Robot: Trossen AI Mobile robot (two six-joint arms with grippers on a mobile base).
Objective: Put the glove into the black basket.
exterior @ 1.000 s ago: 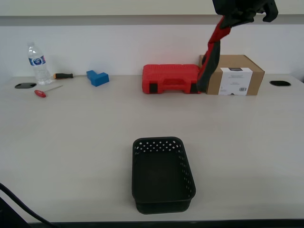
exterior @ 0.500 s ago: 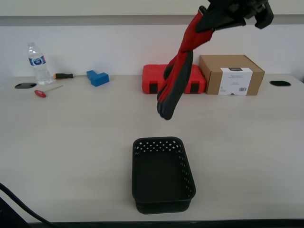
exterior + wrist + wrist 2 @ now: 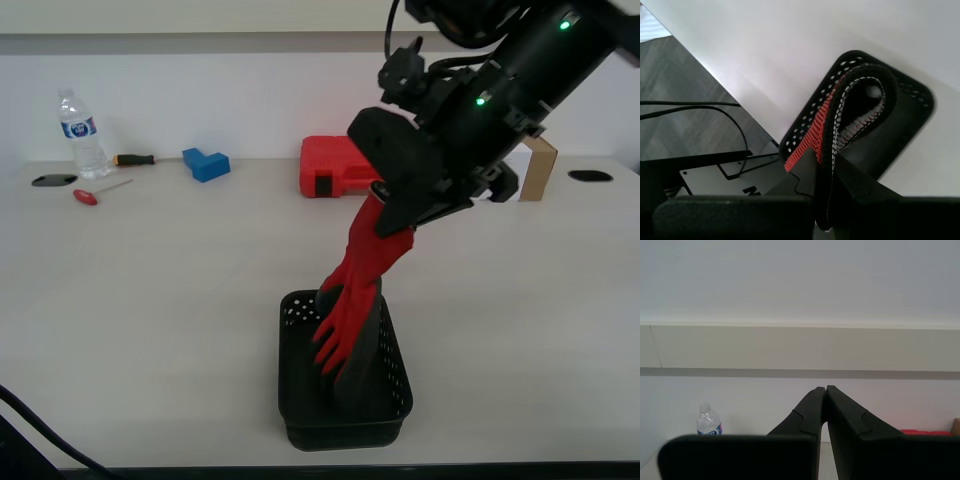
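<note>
A pale table [image 3: 150,290] is seen, with the black basket [image 3: 395,385] near its front edge. The glove [image 3: 355,290] is clamped at its cuff by my first gripper [image 3: 824,172] — it hangs down, fingers inside the basket. My second gripper [image 3: 826,405] is pressed closed on nothing — raised towards a wall.

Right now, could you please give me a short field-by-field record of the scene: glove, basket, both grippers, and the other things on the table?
glove: hangs by its cuff, fingers down inside the basket
basket: black, on the table's near edge
first gripper: shut on the cuff, above the basket
second gripper: shut, empty, facing the wall
table: also carries bottle, two screwdrivers, blue block, red case, cardboard box
</note>
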